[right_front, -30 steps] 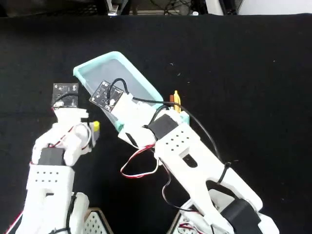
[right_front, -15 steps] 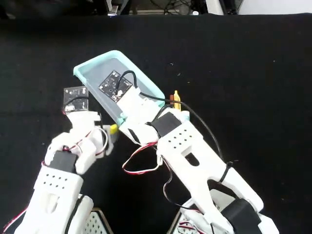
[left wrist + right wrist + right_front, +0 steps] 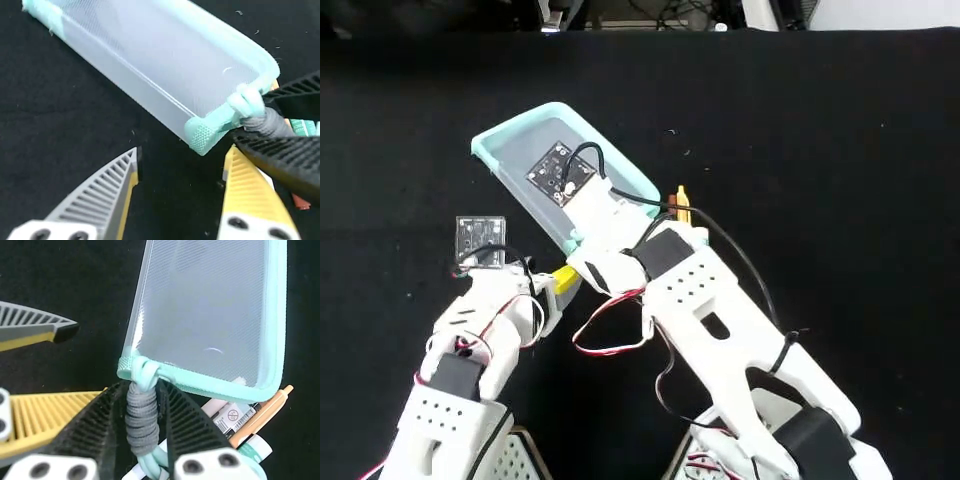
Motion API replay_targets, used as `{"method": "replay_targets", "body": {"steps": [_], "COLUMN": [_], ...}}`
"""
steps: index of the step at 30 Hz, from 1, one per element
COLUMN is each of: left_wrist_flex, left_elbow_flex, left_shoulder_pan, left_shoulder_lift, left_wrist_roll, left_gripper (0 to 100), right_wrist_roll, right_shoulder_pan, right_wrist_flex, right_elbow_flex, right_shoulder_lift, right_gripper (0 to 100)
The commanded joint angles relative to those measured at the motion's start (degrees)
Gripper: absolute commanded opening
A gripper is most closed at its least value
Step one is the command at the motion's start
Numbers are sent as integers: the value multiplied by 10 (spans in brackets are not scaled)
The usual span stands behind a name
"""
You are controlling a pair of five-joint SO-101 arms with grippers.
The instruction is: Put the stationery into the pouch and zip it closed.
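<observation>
While the pouch lies slantwise on the black counter, the jaws of the right arm are clamped on the zip cord at its near corner. The left arm has its jaws apart just beside that corner. Pens poke out along the near edge. The counter stretches well past the pouch's far and right edges.

Hidden under right arm in high view: pouch near end, most of pens; pull partly buried between right jaws; pouch far end cut off by wrist-view edges; pen count indeterminable.
</observation>
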Motion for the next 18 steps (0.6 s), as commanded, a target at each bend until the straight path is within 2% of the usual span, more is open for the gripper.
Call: {"method": "replay_targets", "body": {"steps": [1, 4, 10, 18], "left_wrist_flex": [-26, -29, -29, -24], "left_elbow_flex": [-2, -3, -1, 1], "left_shoulder_pan": [-13, -36, -39, -5], "left_shoulder_lift": [-24, -25, -25, -25], "left_wrist_roll": [-10, -11, -12, -10], "left_gripper": [270, 267, 267, 267], "right_wrist_roll": [-5, -5, -5, -5], "right_shoulder_pan": [0, 0, -1, -1], "right_wrist_flex": [-9, -4, 7, 8], "right_elbow_flex": [-7, -7, -9, -7], "right_shoulder_lift": [-7, -7, -8, -53], "right_gripper": [11, 11, 12, 12]}}
